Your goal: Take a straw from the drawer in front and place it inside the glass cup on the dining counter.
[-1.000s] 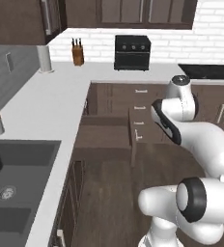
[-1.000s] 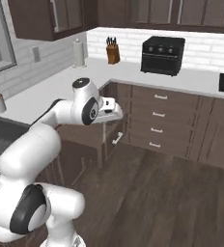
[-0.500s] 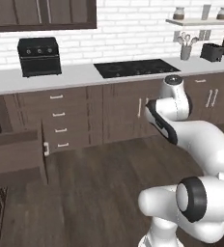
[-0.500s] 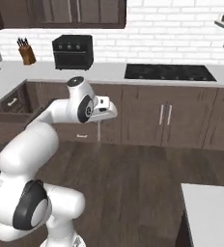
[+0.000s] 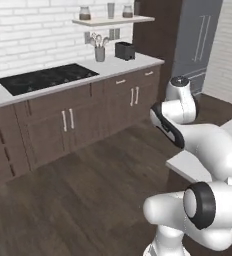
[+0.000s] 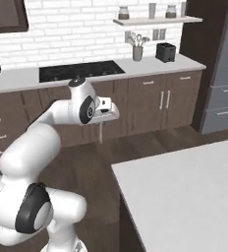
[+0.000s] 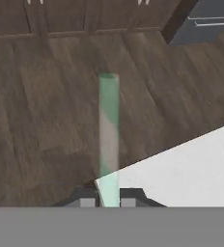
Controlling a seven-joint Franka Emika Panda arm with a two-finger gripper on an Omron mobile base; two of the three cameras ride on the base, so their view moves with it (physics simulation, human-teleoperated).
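Note:
My gripper (image 6: 107,112) is shut on the straw (image 6: 100,131), a thin pale rod that hangs down from the fingers above the wood floor. In the hand view the straw (image 7: 108,126) looks pale green and runs straight away from the gripper (image 7: 108,199), clamped between the two fingertips. The dining counter (image 6: 185,192) with its white top lies at the lower right, and its near corner (image 7: 181,164) sits just past the fingertips. A corner of the same counter (image 5: 185,165) shows beside the arm. The drawer and the glass cup are out of view.
Dark brown cabinets (image 6: 160,101) under a white worktop run along the back wall, with a black cooktop (image 6: 81,70), a utensil pot (image 6: 137,51) and a black toaster (image 6: 165,50). A grey fridge (image 6: 224,78) stands at the right. Wood floor (image 5: 88,185) lies between cabinets and island.
The whole scene has swept sideways, so the base has turned: the sink corner and open drawer have left the views, and the cooktop wall and dining counter came in. The gripper stays shut on the straw.

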